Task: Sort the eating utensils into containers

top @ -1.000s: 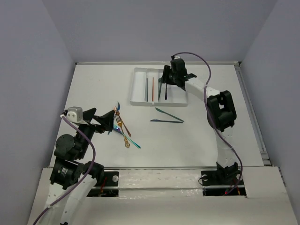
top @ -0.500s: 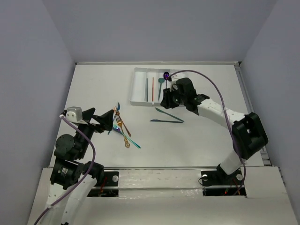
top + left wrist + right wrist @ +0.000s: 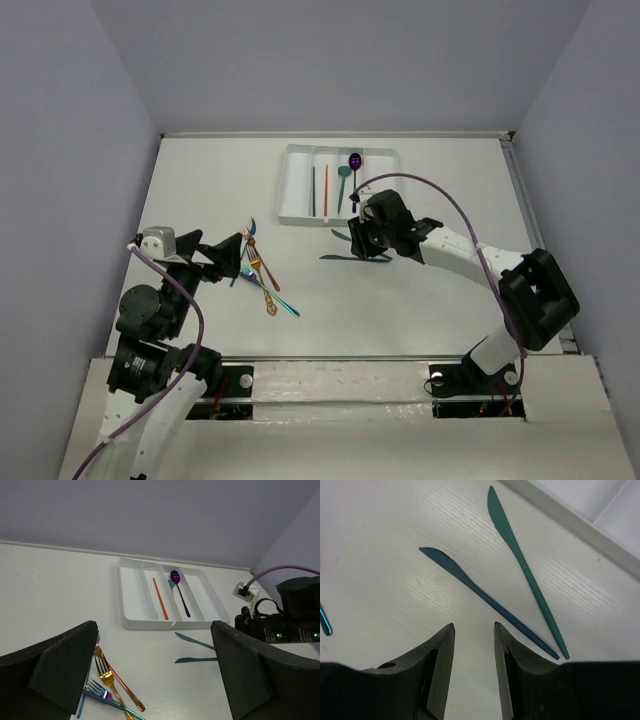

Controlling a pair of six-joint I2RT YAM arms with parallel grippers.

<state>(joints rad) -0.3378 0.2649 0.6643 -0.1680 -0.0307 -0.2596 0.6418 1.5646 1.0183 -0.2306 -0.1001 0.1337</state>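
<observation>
Right gripper (image 3: 473, 627) hovers mid-frame, jaws narrowly parted and empty, beside the blue knife (image 3: 485, 592) and teal knife (image 3: 525, 575); left gripper (image 3: 154, 630), lower left, gapes wide, seemingly empty.

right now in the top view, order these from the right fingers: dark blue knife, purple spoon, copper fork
1. Dark blue metal knife, just beside the right fingers.
2. Purple metal spoon, in the white plastic tray behind.
3. Copper metal fork, far left pile.
</observation>
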